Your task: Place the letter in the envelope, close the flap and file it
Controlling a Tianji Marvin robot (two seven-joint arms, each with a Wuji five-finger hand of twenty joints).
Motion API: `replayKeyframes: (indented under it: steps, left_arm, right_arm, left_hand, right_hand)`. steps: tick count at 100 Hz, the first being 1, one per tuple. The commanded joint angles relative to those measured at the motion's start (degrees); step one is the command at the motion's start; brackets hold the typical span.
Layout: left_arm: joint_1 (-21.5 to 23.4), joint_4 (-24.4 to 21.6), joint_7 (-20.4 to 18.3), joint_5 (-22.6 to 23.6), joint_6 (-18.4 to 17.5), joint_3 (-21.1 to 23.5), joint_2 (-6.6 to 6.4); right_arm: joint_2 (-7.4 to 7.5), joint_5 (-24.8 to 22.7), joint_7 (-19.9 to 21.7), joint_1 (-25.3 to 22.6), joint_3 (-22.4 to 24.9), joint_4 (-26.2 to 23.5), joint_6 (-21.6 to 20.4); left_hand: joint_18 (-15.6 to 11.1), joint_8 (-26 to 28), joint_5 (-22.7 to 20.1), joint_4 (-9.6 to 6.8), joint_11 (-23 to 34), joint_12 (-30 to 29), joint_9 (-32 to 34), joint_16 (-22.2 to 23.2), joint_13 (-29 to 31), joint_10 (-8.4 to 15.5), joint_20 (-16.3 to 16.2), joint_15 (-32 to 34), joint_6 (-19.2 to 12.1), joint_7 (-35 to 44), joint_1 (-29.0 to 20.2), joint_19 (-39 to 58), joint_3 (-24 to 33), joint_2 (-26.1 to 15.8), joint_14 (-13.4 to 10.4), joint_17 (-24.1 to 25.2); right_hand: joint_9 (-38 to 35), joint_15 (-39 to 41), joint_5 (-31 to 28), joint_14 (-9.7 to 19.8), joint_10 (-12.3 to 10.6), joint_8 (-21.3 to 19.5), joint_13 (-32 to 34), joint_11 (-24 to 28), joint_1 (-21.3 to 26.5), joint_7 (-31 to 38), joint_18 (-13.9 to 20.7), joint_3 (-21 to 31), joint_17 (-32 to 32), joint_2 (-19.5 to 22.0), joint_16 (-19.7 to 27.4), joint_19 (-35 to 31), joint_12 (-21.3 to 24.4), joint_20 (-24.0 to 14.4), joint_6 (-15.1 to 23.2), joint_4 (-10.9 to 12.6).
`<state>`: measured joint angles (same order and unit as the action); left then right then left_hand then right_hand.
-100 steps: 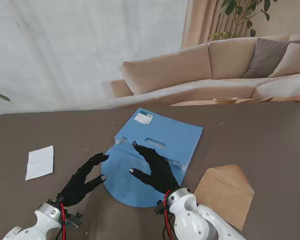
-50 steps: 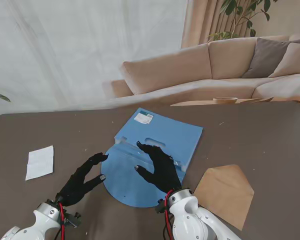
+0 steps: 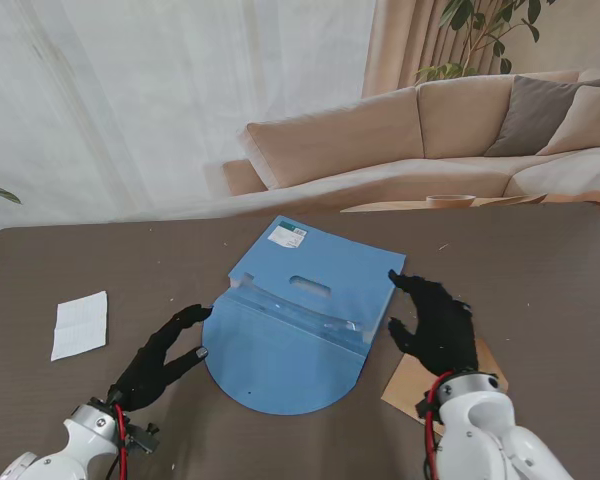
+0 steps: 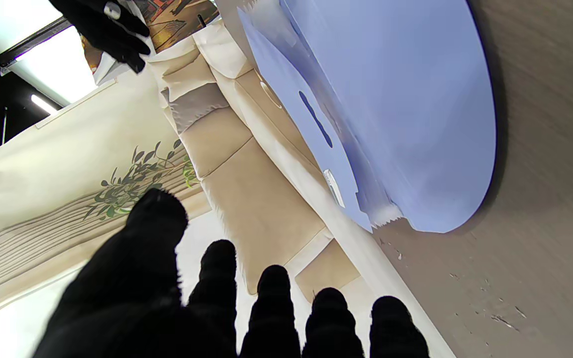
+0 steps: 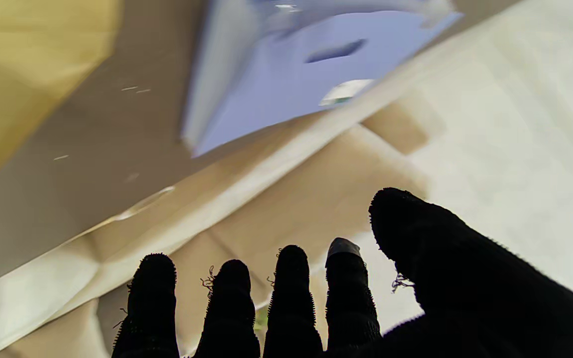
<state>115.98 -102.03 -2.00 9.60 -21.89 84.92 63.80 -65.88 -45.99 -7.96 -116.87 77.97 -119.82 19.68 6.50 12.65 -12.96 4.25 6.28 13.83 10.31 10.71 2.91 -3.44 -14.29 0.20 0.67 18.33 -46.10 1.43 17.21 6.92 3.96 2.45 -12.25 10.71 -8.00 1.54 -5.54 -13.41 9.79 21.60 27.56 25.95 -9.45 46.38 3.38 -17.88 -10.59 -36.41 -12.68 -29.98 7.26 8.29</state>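
Kraft envelope (image 3: 460,385) lies at 5 o'clock, letter (image 3: 80,324) far off at 9 o'clock, both untouched. Our right hand (image 3: 435,325) just left the blue file folder (image 3: 305,320) for the envelope, fingers spread, empty. Left hand (image 3: 165,355) also splayed, empty, beside the folder's flap. Pickup likely next.

The right hand (image 3: 435,325) covers the tan envelope's (image 3: 480,385) top-left corner, and its 5 o'clock edge hides behind the forearm. Label (image 3: 287,236) on the blue folder (image 3: 300,320) is too small to read. Right wrist view is blurry, with the envelope cut off at 10 o'clock.
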Motion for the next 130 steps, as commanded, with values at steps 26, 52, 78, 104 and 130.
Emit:
replayKeyframes:
  steps: [26, 52, 78, 104, 130]
  left_arm:
    - [0.43, -0.93, -1.34, 0.5, 1.59, -0.64, 0.18]
    - [0.05, -0.89, -0.78, 0.92, 2.24, -1.1, 0.29]
    - [0.31, -1.5, -1.19, 1.13, 3.34, -1.52, 0.18]
    - [0.55, -1.67, -0.89, 1.81, 3.26, -1.56, 0.19]
    - [0.47, -1.63, -0.76, 1.76, 3.31, -1.52, 0.23]
  right_arm:
    - [2.59, -2.74, 12.37, -1.33, 13.04, 1.45, 5.68]
    - [3.5, -3.33, 18.0, -0.78, 16.13, 6.54, 9.58]
    - [3.34, 2.16, 16.92, -0.55, 15.72, 11.33, 9.18]
    - [3.52, 1.53, 16.48, 1.4, 13.24, 14.68, 9.03]
    - [3.12, 2.04, 13.35, 3.27, 11.17, 17.5, 9.23]
  left_hand:
    - [-1.26, 0.34, 0.06, -0.7, 1.52, 0.91, -0.56, 0.64, -0.97, 1.89, 0.63, -0.15, -0.8, 0.8, -0.57, -0.12, 1.42, 0.2, -1.75, 0.21]
    - [-1.15, 0.43, -0.04, -0.69, 1.97, 1.12, -0.41, 0.84, -0.94, 1.63, 0.37, -0.07, -0.57, 0.95, -0.61, 0.07, 1.75, 0.33, -1.64, 0.18]
    - [-1.19, 0.48, 0.02, -0.61, 2.02, 1.11, -0.44, 0.93, -0.96, 1.63, -0.05, -0.1, -0.61, 1.02, -0.61, 0.31, 1.9, 0.29, -1.7, 0.29]
    - [-1.14, 0.5, -0.08, -0.59, 2.25, 1.2, -0.34, 0.97, -0.96, 1.48, -0.29, -0.11, -0.51, 1.05, -0.7, 0.39, 1.99, 0.3, -1.65, 0.32]
    - [-1.12, 0.5, -0.14, -0.56, 2.32, 1.2, -0.35, 0.99, -0.94, 1.37, -0.5, -0.11, -0.4, 1.04, -0.79, 0.45, 2.05, 0.29, -1.63, 0.34]
  right_hand:
    - [-0.35, 10.28, -0.13, -3.67, 2.63, -2.38, 4.23, 11.99, -3.08, 4.88, -2.19, -0.12, -2.96, -3.23, -8.14, -11.14, -4.91, -4.02, -4.71, -3.56]
    - [0.82, 15.1, -0.8, -4.38, 3.73, -6.37, 4.0, 17.08, -3.49, 5.65, -2.37, -0.46, -3.11, -4.27, -10.76, -14.45, -7.27, -4.86, -6.32, -5.52]
    - [1.15, 13.62, 0.87, -4.16, 2.85, -7.28, 3.85, 15.21, -0.58, 4.86, -2.32, 3.07, -2.58, -5.61, -9.67, -14.04, -5.73, -4.03, -1.82, -5.37]
    - [-0.35, 23.82, -5.22, -5.5, 4.6, -8.57, 5.23, 23.91, 0.69, 7.55, -2.22, 8.33, -4.61, -10.93, -15.37, -18.66, -12.09, -6.16, 1.37, -8.93]
    - [-3.42, 30.05, -19.25, -6.69, 6.43, -10.78, 6.78, 28.76, 1.8, 13.34, -2.65, 10.43, -5.8, -14.85, -18.25, -21.87, -17.65, -7.13, 5.91, -10.83]
